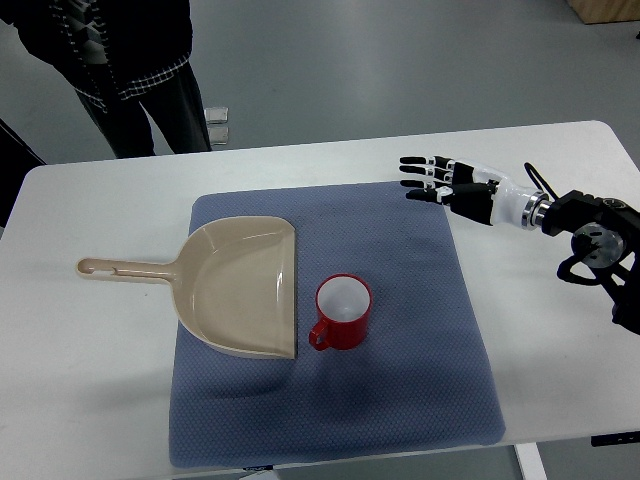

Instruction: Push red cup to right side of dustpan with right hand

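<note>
A red cup with a white inside stands upright on the blue-grey mat, its handle pointing to the lower left. It sits just right of the beige dustpan, whose open edge faces the cup and whose handle points left. My right hand hovers over the mat's upper right corner, fingers stretched out to the left and holding nothing. It is well above and right of the cup, not touching it. The left arm is out of view.
The mat lies on a white table. A person in dark clothes stands beyond the table's far left edge. My right arm reaches in over the table's right side.
</note>
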Tool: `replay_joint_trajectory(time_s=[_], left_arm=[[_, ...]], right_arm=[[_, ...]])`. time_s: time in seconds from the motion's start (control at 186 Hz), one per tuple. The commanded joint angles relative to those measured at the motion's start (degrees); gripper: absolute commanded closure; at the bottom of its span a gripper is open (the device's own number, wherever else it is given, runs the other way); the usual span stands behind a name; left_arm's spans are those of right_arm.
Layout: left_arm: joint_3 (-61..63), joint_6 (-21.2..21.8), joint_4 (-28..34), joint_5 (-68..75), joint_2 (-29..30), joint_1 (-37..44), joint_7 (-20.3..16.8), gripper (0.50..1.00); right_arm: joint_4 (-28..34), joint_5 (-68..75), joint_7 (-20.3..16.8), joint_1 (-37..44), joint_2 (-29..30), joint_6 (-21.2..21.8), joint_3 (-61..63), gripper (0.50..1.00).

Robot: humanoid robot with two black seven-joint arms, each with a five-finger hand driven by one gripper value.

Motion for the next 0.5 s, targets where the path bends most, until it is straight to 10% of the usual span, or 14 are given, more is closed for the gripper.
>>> replay_joint_trajectory(time_s=[0.0,0.495], left_arm=[[0.0,0.0,-0.01,0.0,0.0,0.01,0.0,0.5],[0.0,0.0,-0.01,0.0,0.0,0.01,0.0,0.5]], right_arm=[[-1.32,9.4,-4.32,1.02,0.02,-0.37,-0.74,0.572],[-1.49,17.83,-4.5,-0.03,0.45,-2.39,-0.12,0.572]])
